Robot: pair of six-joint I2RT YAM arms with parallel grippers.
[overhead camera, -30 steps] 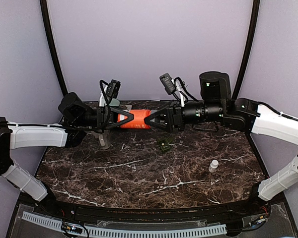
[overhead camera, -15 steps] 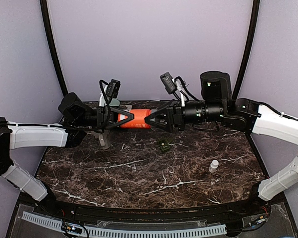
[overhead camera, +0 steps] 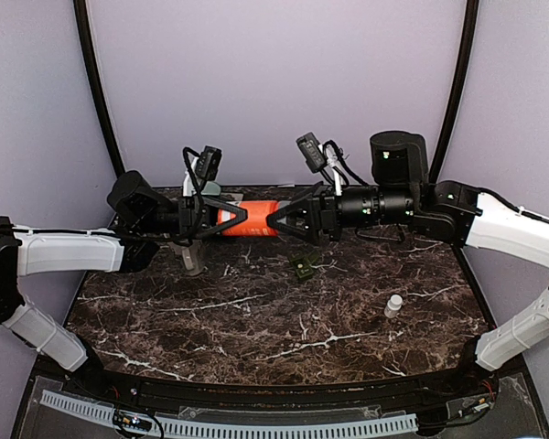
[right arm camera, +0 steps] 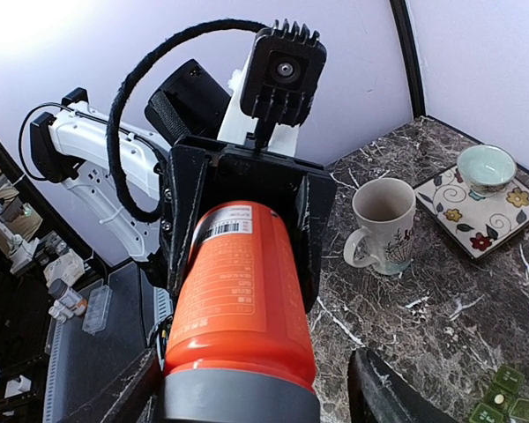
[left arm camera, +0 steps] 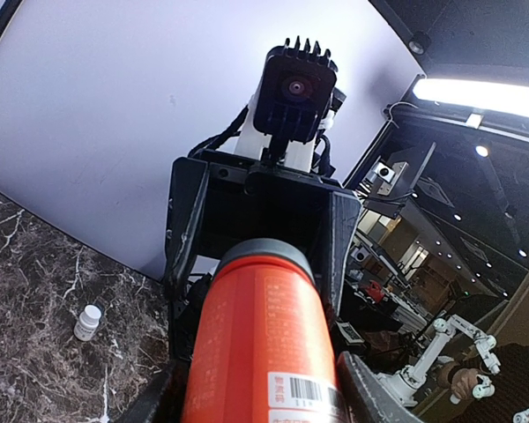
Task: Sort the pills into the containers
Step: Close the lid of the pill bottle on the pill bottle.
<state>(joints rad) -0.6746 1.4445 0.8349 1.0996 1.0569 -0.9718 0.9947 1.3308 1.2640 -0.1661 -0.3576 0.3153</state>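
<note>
Midway across the top view, the orange bottle (overhead camera: 249, 220) hangs level above the marble table (overhead camera: 256, 320), bridged between both grippers. The left gripper (overhead camera: 229, 219) clamps its barcoded end tight. The right gripper (overhead camera: 288, 222) stands spread around the grey cap (right arm camera: 240, 407), with one of its fingers (right arm camera: 383, 392) visibly clear of it.

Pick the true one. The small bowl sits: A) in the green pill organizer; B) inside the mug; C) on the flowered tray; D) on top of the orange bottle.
C: the right wrist view shows the small bowl resting on the flowered tray, with the mug standing apart beside it.
</note>
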